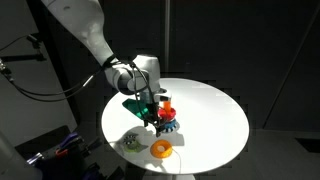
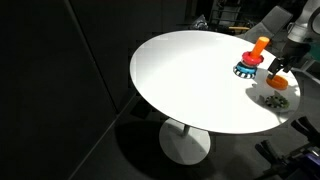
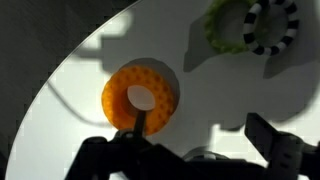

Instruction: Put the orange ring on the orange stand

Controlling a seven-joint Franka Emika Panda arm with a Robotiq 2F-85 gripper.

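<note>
The orange ring [image 3: 140,97] lies flat on the white table; it also shows in both exterior views [image 1: 161,149] [image 2: 277,81]. My gripper [image 3: 200,125] is open and hovers over it. In the wrist view one finger lines up with the ring's hole, and the other finger is far off to the right over bare table. The orange stand [image 1: 167,103] [image 2: 259,48] is upright just behind the ring, with a red ring and a blue toothed ring [image 1: 169,124] [image 2: 245,70] around its foot. In both exterior views the gripper [image 1: 152,117] [image 2: 283,66] is beside the stand.
A green ring and a black-and-white striped ring [image 1: 131,141] [image 2: 277,100] [image 3: 250,25], overlapping, lie close to the orange ring. The round white table [image 1: 215,115] [image 2: 185,80] stands in a dark room, and its edge is near the ring.
</note>
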